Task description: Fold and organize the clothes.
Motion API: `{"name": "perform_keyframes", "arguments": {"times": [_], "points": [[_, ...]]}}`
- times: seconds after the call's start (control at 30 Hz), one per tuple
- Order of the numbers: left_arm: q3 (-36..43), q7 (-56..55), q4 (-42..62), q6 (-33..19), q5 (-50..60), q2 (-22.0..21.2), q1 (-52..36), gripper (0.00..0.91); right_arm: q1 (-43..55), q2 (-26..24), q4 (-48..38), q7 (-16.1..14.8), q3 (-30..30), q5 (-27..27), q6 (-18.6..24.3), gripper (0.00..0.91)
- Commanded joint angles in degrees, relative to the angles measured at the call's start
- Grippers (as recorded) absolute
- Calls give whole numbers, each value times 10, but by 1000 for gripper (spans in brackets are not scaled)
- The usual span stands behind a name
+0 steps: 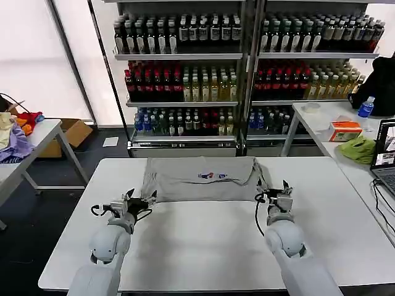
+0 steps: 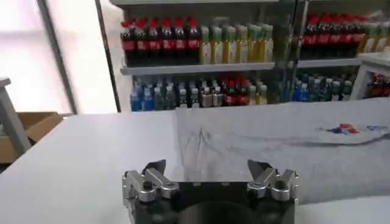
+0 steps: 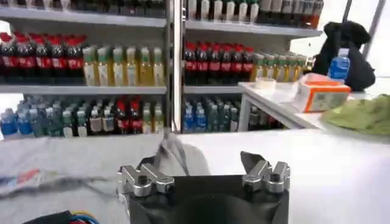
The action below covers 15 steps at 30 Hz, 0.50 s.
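Observation:
A light grey shirt [image 1: 197,180] lies folded into a wide band across the far half of the white table [image 1: 203,246], its small multicoloured print [image 1: 212,176] facing up. My left gripper [image 1: 143,198] sits open at the shirt's near left corner. In the left wrist view the left gripper [image 2: 207,167] has grey cloth [image 2: 274,152] spread just beyond its spread fingers. My right gripper [image 1: 274,190] stands open at the near right corner. In the right wrist view a raised fold of the shirt [image 3: 172,151] lies just ahead of the right gripper [image 3: 198,163]. Neither holds anything.
Shelves of bottled drinks [image 1: 185,80] stand behind the table. A side table on the right carries a lime-green bundle [image 1: 358,148], an orange box [image 1: 344,131] and a laptop [image 1: 386,157]. On the left, another table holds mixed fabrics [image 1: 17,132], with a cardboard box [image 1: 73,131] beside it.

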Motion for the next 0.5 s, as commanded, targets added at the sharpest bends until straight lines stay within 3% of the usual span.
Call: {"name": "perform_keyframes", "arguments": {"times": [0.03,0.5], "points": [[0,-1,-2,6,3,0,8,907,-22,-8,-1,5,3,7,-10,907],[-3,-6,41,7,3,0,-14,907,22,7,-54,-7,-8,2,-8,907]]}}
